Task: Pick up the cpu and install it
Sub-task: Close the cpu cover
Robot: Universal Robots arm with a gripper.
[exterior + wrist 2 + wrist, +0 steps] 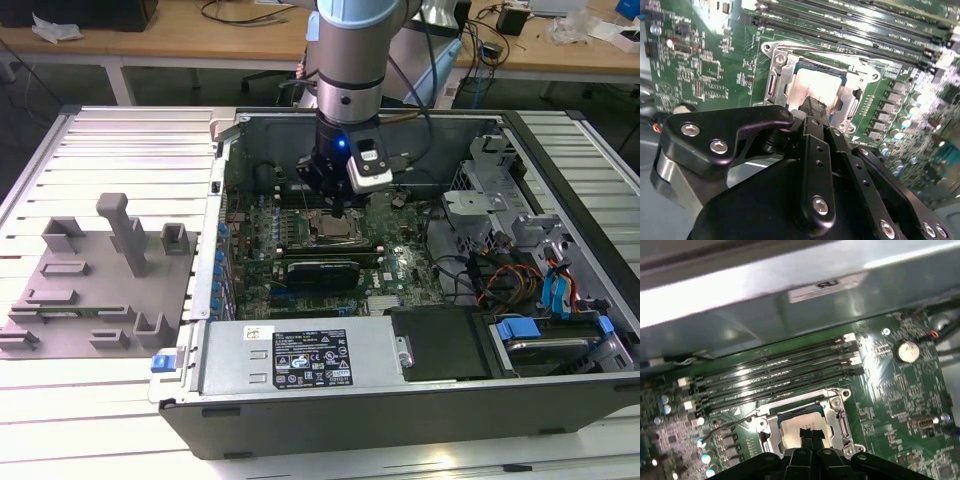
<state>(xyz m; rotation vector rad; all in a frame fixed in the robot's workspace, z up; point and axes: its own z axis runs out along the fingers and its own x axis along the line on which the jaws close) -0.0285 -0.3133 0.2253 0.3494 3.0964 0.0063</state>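
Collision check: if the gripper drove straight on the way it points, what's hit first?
Probably the cpu, lying in the socket frame: the gripper points at its silvery top in both wrist views. How much gap remains is unclear.

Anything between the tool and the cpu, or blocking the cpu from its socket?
Nothing visible does. In the second wrist view the tool hangs directly over the cpu, which already lies within the socket frame on the motherboard.
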